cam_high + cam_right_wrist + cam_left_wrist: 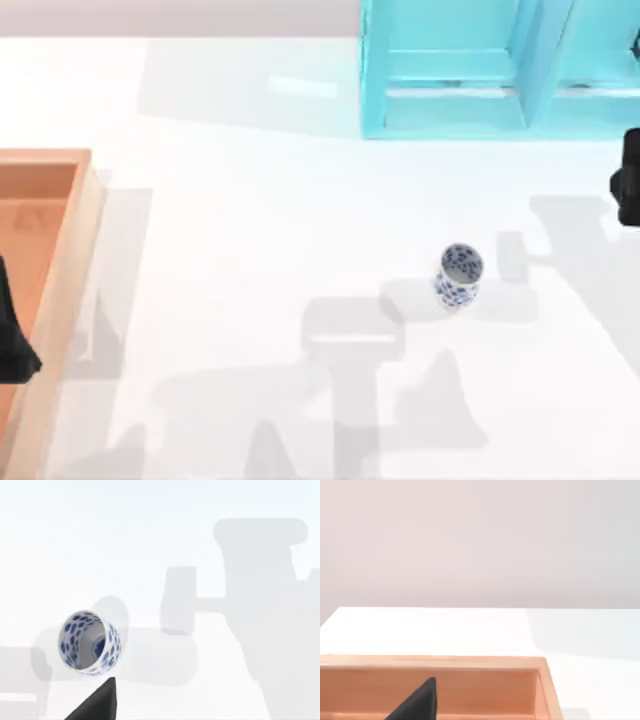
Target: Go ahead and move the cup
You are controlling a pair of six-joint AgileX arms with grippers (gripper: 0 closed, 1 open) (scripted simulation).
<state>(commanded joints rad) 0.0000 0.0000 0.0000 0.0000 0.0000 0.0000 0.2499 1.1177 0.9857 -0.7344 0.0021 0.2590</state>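
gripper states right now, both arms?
Left gripper: over the wooden tray, fingers cannot be told.
Right gripper: at the table's right edge, cannot be told; the cup stands free.

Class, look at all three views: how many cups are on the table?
1. The cup stands upright on the white table, right of centre in the top view, in front of the turquoise shelf; the right wrist view also shows it.

Bright, even light on the white table (pixel 250 200), with soft grey shadows and faint blur.
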